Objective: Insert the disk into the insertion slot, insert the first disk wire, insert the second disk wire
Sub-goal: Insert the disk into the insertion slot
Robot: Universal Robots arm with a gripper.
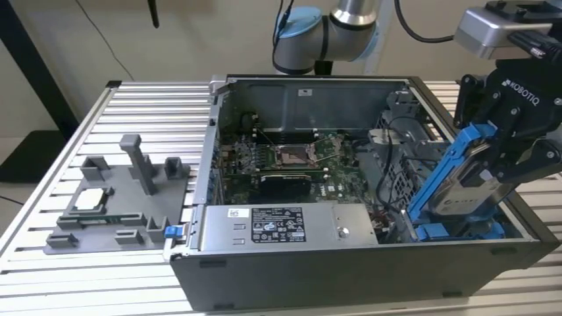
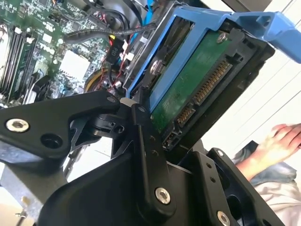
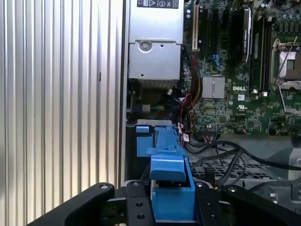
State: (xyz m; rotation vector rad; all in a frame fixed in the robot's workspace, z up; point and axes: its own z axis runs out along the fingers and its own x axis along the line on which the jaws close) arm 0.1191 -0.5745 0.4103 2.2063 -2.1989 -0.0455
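My black two-fingered gripper [image 3: 172, 209] is clamped on the disk [image 1: 459, 187], a flat silver-grey hard drive with a white label, clipped in a bright blue plastic carrier frame. In the first wrist view my fingers [image 3: 137, 210] press on the frame from both sides. I hold the disk steeply tilted over the corner of the open grey metal computer case [image 1: 351, 270] on the exterior view's right. Its lower end is down by the insertion slot [image 1: 443, 232], a narrow grey bay with blue plastic clips. I cannot tell whether they touch. The second wrist view shows the drive's green circuit board [image 2: 193, 80] and a person's hand [image 2: 284, 136] beyond it. The case stands on a slatted aluminium table [image 1: 131, 131], its green motherboard [image 1: 290, 158] exposed.
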